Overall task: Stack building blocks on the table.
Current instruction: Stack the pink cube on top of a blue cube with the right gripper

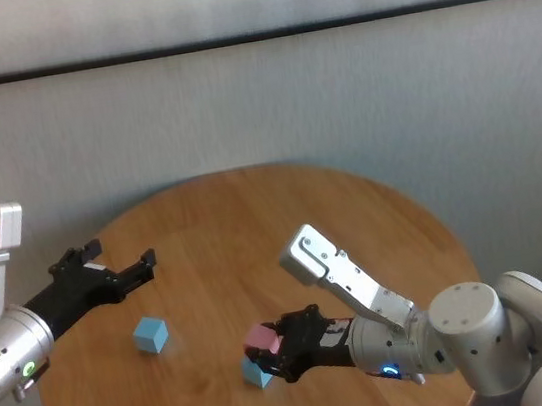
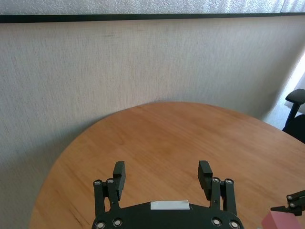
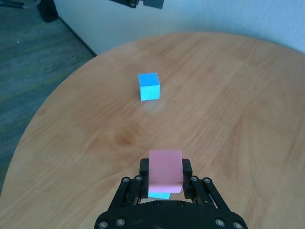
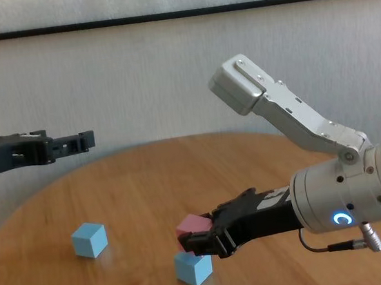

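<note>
**An office-like room set up for robot trials**

The setting looks like an office or meeting room rather than a home. A round wood-grain table (image 1: 352,202) stands close to a plain, pale textured wall (image 1: 267,103) crossed by a dark horizontal strip (image 1: 248,37) higher up. The left wrist view catches part of a black office chair (image 2: 296,114) at the room's edge, and the right wrist view shows grey-blue carpet (image 3: 33,71) on the floor beside the table.

A pink block (image 4: 191,226) is hovering just above one light blue cube (image 4: 193,268) while another blue cube (image 4: 90,239) is sitting apart on the round wooden table (image 4: 140,183).
</note>
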Motion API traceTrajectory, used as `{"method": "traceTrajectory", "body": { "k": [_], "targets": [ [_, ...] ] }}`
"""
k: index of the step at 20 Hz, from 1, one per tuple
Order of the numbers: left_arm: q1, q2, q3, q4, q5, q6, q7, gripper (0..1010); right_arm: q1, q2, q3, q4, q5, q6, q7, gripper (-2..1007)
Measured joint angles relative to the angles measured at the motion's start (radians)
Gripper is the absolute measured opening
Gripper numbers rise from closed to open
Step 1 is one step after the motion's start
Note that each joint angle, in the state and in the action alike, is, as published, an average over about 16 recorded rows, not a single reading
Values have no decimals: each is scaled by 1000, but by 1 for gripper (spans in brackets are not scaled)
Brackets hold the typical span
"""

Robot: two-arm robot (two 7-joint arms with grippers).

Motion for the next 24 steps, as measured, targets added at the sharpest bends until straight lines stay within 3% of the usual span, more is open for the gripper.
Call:
{"method": "traceTrajectory", "body": {
  "k": [24],
  "targets": [
    [0,0,0,0,0,0,0,999,37,-13,-23,43,1,22,21,367]
  ]
}}
